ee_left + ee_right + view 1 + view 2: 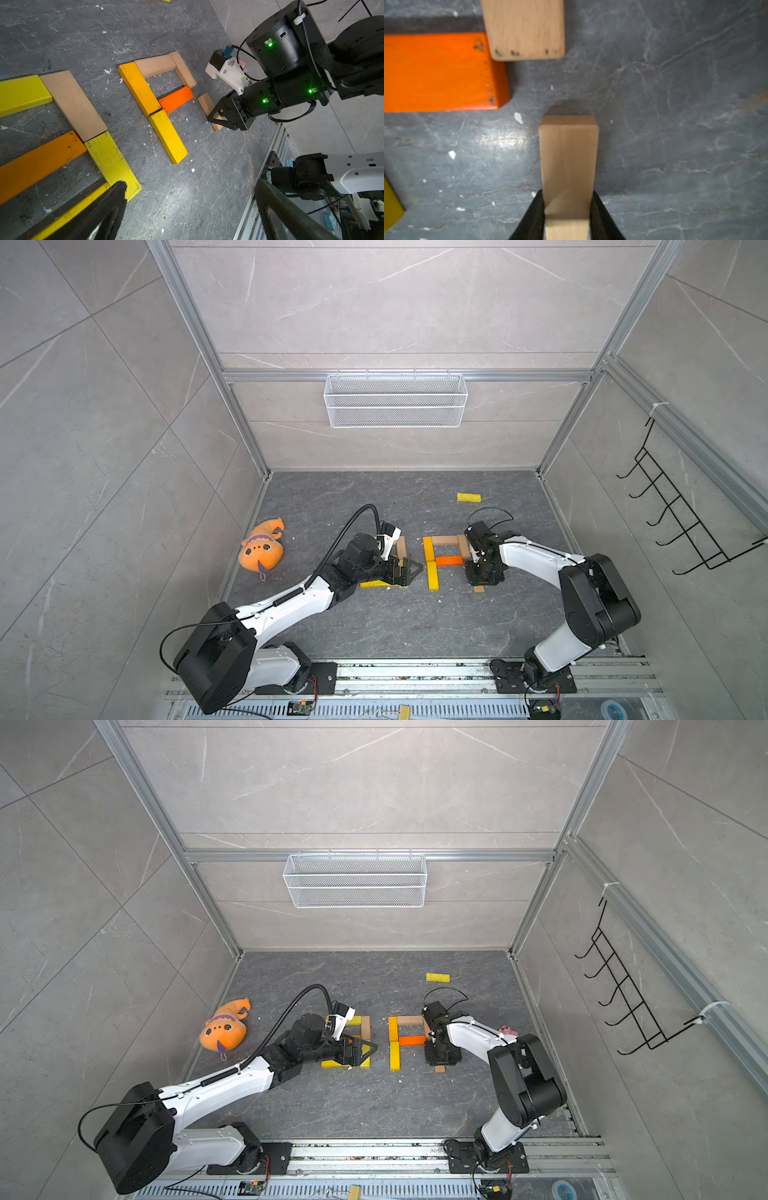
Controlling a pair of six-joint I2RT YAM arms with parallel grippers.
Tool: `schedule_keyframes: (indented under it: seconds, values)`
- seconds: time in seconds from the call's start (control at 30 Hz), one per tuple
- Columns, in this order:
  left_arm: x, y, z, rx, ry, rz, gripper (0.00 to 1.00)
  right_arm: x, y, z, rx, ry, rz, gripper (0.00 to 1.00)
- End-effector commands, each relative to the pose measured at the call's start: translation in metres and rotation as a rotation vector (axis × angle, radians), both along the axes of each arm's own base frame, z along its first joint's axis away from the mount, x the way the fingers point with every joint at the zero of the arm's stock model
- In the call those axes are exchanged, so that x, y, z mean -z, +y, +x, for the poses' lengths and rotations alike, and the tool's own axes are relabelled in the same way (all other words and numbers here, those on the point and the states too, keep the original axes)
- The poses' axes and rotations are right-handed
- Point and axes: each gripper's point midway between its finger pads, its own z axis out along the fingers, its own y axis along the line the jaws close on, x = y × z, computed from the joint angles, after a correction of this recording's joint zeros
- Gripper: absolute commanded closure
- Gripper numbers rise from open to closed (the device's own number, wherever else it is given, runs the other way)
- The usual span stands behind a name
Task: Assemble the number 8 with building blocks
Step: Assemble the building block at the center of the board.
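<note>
A partial figure of building blocks lies mid-floor: an amber bar [428,549], a yellow bar [432,576], an orange bar [449,560] and two tan bars [445,540]. My right gripper [568,207] is shut on a tan block [569,155] lying just short of the orange bar [438,72] and the tan bar's end [525,29]. Both fingers [533,216] press its long sides. My left gripper [191,185] is open over bare floor beside a second group of yellow, tan and orange blocks [74,104]. One yellow block [468,497] lies alone farther back.
An orange plush toy [262,547] lies at the left of the floor. A white wire basket [395,400] hangs on the back wall and a black hook rack [681,510] on the right wall. Metal rails [415,672] run along the front edge.
</note>
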Motion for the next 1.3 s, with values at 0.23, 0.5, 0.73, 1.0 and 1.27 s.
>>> schedule_keyframes:
  seconds: [0.23, 0.5, 0.73, 1.0, 1.27]
  values:
    - [-0.014, -0.004, -0.002, 0.014, -0.03, -0.038, 0.01, 0.001, 0.004, 0.007, -0.052, 0.029, -0.049, 0.69]
    - [-0.014, -0.005, -0.002, 0.017, -0.031, -0.037, 0.01, 0.003, 0.004, 0.009, -0.041, 0.023, -0.053, 0.7]
    - [-0.011, -0.003, -0.002, 0.013, -0.028, -0.035, 0.01, 0.008, 0.008, 0.015, -0.049, 0.019, -0.039, 0.7]
    - [-0.01, -0.001, -0.003, 0.007, -0.029, -0.03, 0.01, 0.012, 0.011, 0.018, -0.047, 0.013, -0.033, 0.71]
    - [-0.009, -0.002, -0.002, 0.006, -0.025, -0.03, 0.01, 0.01, 0.012, 0.023, -0.047, -0.002, -0.032, 0.71]
